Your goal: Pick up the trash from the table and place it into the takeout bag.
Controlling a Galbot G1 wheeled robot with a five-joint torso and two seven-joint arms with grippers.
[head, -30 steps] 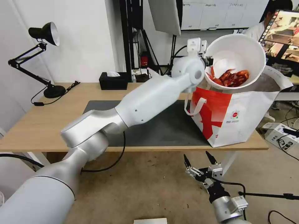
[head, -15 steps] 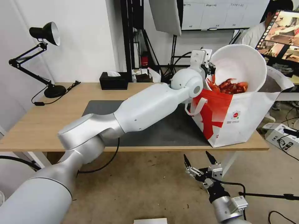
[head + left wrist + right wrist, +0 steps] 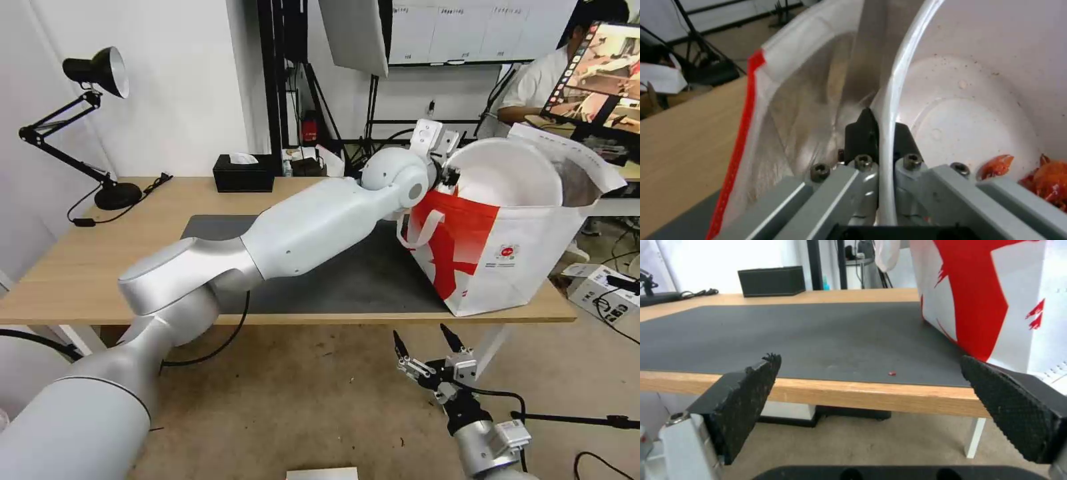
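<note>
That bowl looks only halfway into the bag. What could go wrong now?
The left tool grips only the white bowl's thin rim, so it might slip. The bowl is tilted, and its red scraps could spill as it drops. The takeout bag stands at the table's edge; a push might tip it.

White wall [image 3: 187, 87]; black desk lamp [image 3: 93, 70] at left; black stand [image 3: 280, 73] behind; beige floor [image 3: 320, 407].

Black fingers [image 3: 862, 128] pinch the white bowl's [image 3: 978, 110] rim inside the takeout bag [image 3: 791, 90].
</note>
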